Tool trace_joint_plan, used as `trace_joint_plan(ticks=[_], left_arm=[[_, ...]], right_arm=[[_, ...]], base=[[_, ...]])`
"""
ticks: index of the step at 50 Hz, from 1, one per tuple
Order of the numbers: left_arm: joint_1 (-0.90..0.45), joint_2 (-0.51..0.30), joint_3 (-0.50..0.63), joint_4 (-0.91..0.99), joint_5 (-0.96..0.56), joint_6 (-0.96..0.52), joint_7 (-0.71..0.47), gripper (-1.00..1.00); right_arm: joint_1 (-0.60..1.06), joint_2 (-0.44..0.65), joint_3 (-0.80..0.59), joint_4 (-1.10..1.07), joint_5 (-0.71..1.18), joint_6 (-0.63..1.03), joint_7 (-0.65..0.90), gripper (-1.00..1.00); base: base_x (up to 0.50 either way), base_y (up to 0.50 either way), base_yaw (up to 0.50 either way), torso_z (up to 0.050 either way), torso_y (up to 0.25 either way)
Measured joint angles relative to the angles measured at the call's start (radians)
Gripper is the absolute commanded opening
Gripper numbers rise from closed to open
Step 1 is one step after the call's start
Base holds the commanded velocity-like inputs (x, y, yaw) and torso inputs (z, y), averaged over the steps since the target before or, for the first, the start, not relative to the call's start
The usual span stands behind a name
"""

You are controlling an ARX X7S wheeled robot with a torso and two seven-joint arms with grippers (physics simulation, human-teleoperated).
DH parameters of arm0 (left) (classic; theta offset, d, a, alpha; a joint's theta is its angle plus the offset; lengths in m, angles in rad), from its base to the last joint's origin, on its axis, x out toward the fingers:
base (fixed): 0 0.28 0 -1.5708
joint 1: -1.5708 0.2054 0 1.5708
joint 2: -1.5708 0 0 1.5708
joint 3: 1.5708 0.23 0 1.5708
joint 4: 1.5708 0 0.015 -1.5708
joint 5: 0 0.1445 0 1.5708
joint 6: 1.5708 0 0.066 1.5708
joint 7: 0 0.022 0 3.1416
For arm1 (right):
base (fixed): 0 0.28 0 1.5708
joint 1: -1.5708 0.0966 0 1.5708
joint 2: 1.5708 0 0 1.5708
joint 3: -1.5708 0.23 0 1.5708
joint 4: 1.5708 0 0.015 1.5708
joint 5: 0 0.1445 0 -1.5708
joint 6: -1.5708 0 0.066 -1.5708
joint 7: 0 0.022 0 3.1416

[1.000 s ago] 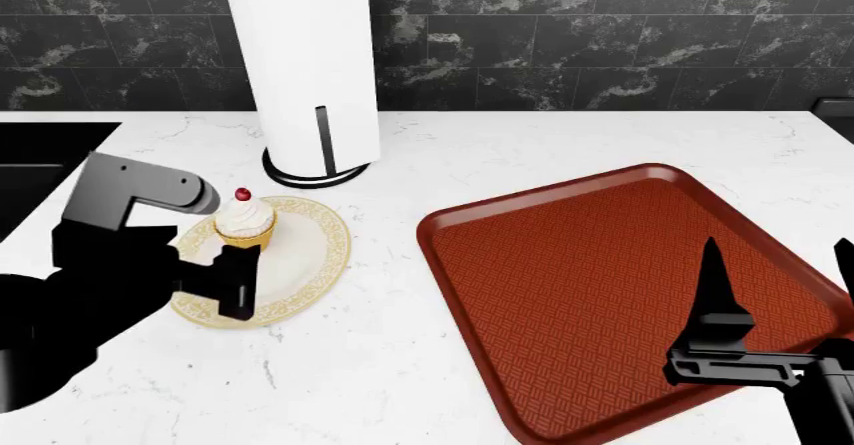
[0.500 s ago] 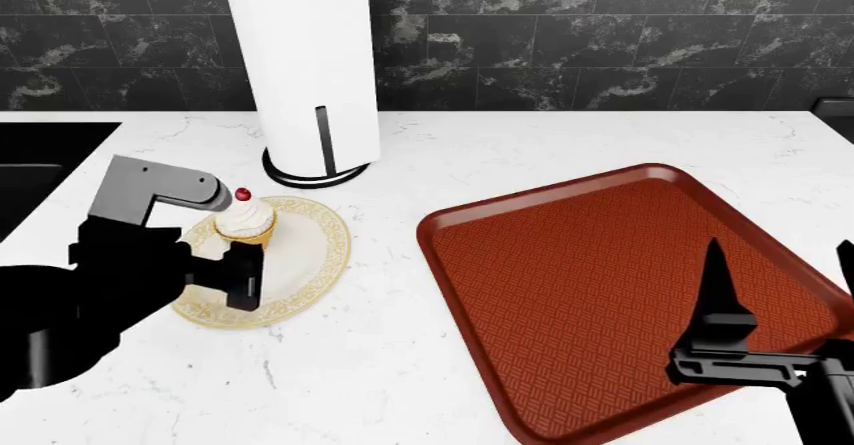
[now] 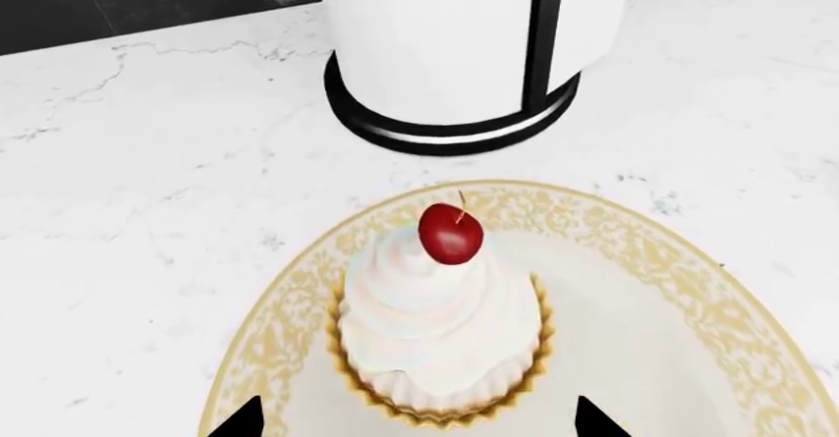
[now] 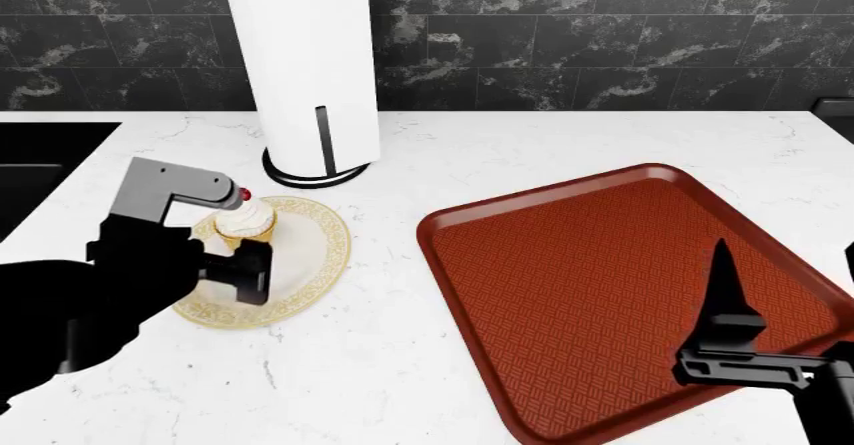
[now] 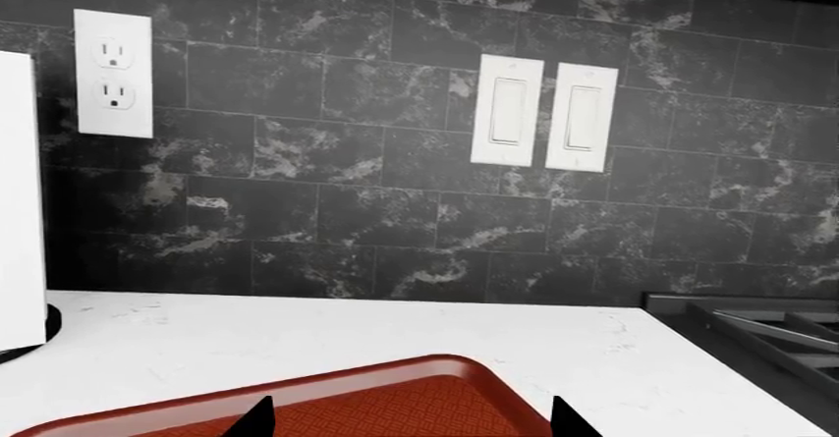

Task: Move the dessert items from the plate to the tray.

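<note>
Cupcake (image 4: 246, 223) waiting on its gold-rimmed plate (image 4: 310, 265) at left of the head view — nothing is sitting on the red tray (image 4: 601, 295) at right yet.
Left gripper (image 4: 238, 263) is straddling it with jaws apart; right gripper (image 4: 727, 310) is idling, also parted. Both the head and left wrist views are showing the cherry — no second dessert is visible anywhere.

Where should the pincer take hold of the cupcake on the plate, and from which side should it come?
Grip the pleated wrapper at the base of the cupcake, fingers either side, approaching level from the left pincer side. The soft frosting and cherry on top probably make a top grasp messy.
</note>
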Motion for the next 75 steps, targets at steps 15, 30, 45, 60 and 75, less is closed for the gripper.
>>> trace_joint_plan(ticks=[15, 30, 45, 60, 75], left_arm=[[-0.015, 0.018, 0.031, -0.049, 0.036, 0.027, 0.029, 1.0], [-0.025, 0.035, 0.06, -0.094, 0.071, 0.055, 0.052, 1.0], [-0.036, 0.053, 0.085, -0.139, 0.102, 0.082, 0.072, 1.0], [-0.057, 0.07, 0.098, -0.176, 0.118, 0.097, 0.086, 1.0], [-0.065, 0.074, 0.099, -0.178, 0.121, 0.101, 0.094, -1.0]], right_arm=[[-0.013, 0.002, 0.0, 0.005, -0.007, -0.013, 0.0, 1.0], [-0.027, 0.003, 0.002, 0.008, -0.013, -0.026, -0.001, 1.0], [-0.045, 0.006, 0.012, 0.009, -0.015, -0.039, -0.002, 1.0], [-0.062, 0.014, 0.028, 0.006, -0.009, -0.049, 0.002, 1.0], [-0.071, 0.014, 0.027, 0.011, -0.015, -0.059, 0.001, 1.0]], base=[[0.0, 0.0, 0.0, 0.0, 0.0], [0.0, 0.0, 0.0, 0.0, 0.0], [0.0, 0.0, 0.0, 0.0, 0.0], [0.0, 0.0, 0.0, 0.0, 0.0], [0.0, 0.0, 0.0, 0.0, 0.001]])
